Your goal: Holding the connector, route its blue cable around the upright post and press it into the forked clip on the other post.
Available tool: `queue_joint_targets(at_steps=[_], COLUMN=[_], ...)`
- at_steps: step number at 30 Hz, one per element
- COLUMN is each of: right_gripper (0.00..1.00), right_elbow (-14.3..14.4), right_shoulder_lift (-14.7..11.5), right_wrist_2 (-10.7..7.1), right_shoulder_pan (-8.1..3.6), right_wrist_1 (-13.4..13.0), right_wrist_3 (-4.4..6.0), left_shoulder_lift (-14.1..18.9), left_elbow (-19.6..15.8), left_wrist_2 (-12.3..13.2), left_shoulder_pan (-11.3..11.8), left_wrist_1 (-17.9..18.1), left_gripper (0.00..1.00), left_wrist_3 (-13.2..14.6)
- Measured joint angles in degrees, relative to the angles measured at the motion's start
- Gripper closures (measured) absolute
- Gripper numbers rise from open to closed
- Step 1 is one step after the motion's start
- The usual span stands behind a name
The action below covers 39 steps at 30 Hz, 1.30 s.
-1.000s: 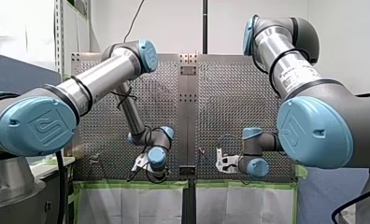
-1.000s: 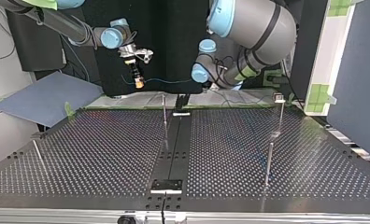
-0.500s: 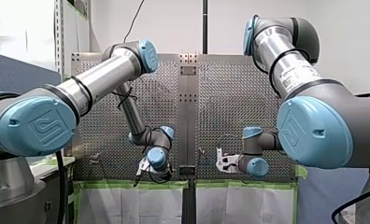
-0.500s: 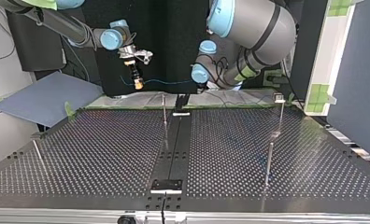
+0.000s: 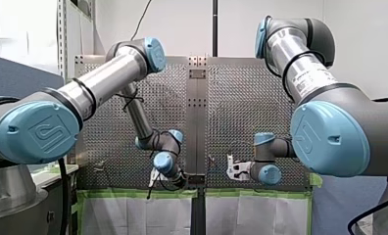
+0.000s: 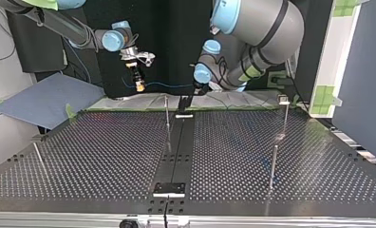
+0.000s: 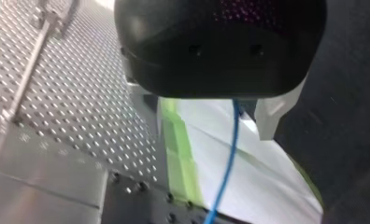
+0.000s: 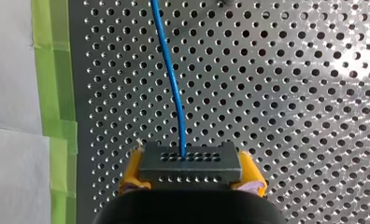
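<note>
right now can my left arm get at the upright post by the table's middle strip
Probably yes. In the top view the post stands bare on the table close to my left arm's fingers, nothing between them; only the blue cable, strung across to my right arm's fingers, hangs above it.

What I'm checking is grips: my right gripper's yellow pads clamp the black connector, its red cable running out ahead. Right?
The cable is blue, not red; the right wrist view shows it. My right gripper's yellow pads do clamp the black connector.
</note>
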Motion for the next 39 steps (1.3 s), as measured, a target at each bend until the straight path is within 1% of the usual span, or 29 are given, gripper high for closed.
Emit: queue_joint_targets(at_steps=[6,8,13,16,20,25,34,39], right_gripper=[1.0,1.0,1.0,1.0,1.0,1.0,1.0,1.0], right_elbow=[-0.2,-0.2,-0.5,-0.8,-1.3,-1.7,-1.8,-2.0], right_shoulder_lift=[0.0,0.0,0.0,0.0,0.0,0.0,0.0,0.0], right_wrist_2=[0.22,0.18,-0.1,-0.89,-2.63,-3.65,-4.35,-5.52], right_shoulder_pan=[0.01,0.01,0.16,0.3,0.35,0.16,-0.1,-0.14], right_wrist_1=[0.2,0.3,0.6,1.3,2.7,3.7,4.1,4.2], right_wrist_3=[0.01,0.0,0.01,0.0,0.0,0.01,0.0,0.04], left_shoulder_lift=[2.5,2.9,3.1,3.1,3.1,3.1,3.2,3.2], left_elbow=[-2.5,-2.9,-3.2,-3.2,-3.2,-3.3,-3.2,-3.2], left_wrist_2=[2.9,3.8,6.5,7.0,5.6,3.0,-0.9,-3.3], left_shoulder_pan=[-0.6,-0.9,-2.7,-3.8,-5.2,-6.0,-6.7,-7.2], left_wrist_1=[2.5,3.3,6.1,7.8,9.9,12.2,12.8,12.9], left_gripper=[0.0,0.0,0.0,0.0,0.0,0.0,0.0,0.0], left_wrist_3=[-2.9,-3.8,-5.3,-6.5,-7.2,-7.4,-7.4,-7.4])
